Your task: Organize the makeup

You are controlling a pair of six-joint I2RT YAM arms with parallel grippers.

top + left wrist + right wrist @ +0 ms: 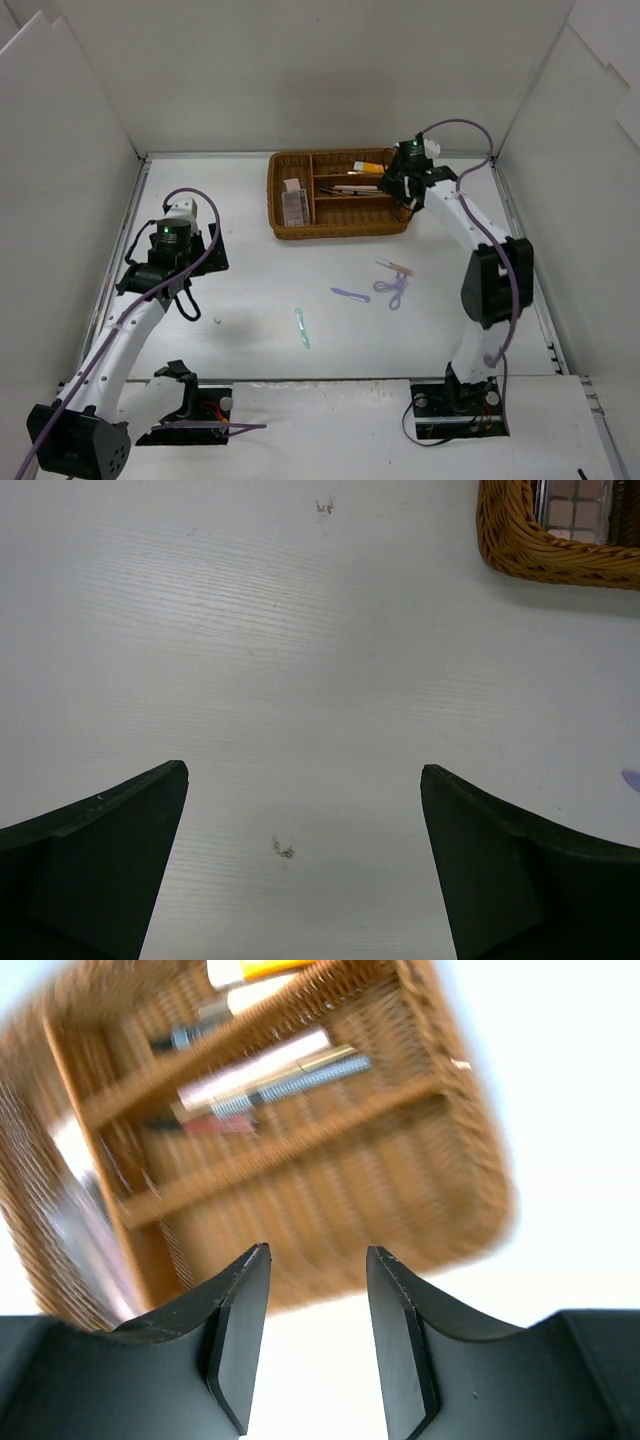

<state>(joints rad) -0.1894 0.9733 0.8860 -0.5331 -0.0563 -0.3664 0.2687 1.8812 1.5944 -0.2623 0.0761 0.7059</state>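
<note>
Both empty: left gripper [304,768] wide apart, right gripper [317,1252] part-open over wicker tray [420,1190]; mint tool [302,328] only in top view.

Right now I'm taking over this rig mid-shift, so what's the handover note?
Open and empty: left end effector over the table, right end effector above the tray.
Done: palette, orange tube and pencils lie in the tray.
Left on the table: mint tool, lilac strip, lilac looped tool, thin stick.
</note>
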